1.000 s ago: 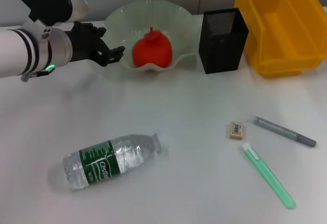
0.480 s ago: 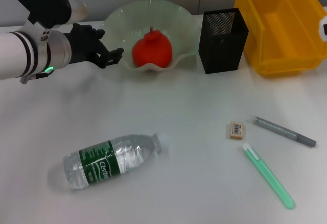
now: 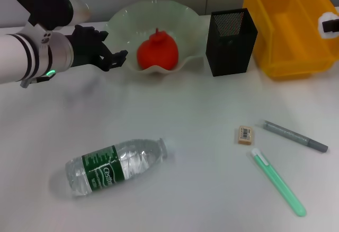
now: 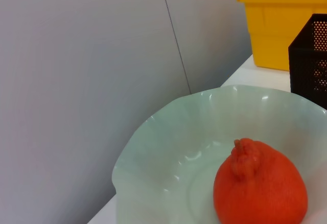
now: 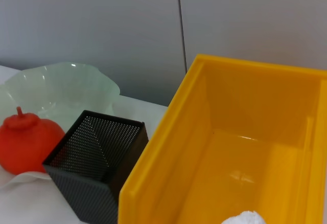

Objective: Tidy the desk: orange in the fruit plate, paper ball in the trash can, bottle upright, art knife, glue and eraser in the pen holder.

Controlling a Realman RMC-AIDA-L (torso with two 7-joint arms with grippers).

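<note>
The orange [image 3: 157,52] [image 4: 260,185] rests in the pale-green fruit plate [image 3: 185,23] [image 4: 163,152]. My left gripper [image 3: 117,58] hovers just left of the plate, open and empty. At the right edge, my right gripper [image 3: 332,25] is shut on the white paper ball [image 3: 324,20] [image 5: 245,218] above the yellow trash can [image 3: 286,30] [image 5: 245,147]. The bottle [image 3: 116,166] lies on its side at the front left. The eraser [image 3: 244,134], a grey pen-shaped art knife [image 3: 295,136] and a green glue stick [image 3: 278,180] lie on the table at the right. The black mesh pen holder [image 3: 230,41] [image 5: 97,157] stands between plate and bin.
A grey wall runs close behind the plate, holder and bin. The white table [image 3: 180,105] shows bare surface between the bottle and the small items.
The right gripper with the paper ball has come into the head view from the right edge, over the trash can. The left gripper has stayed still by the plate.
</note>
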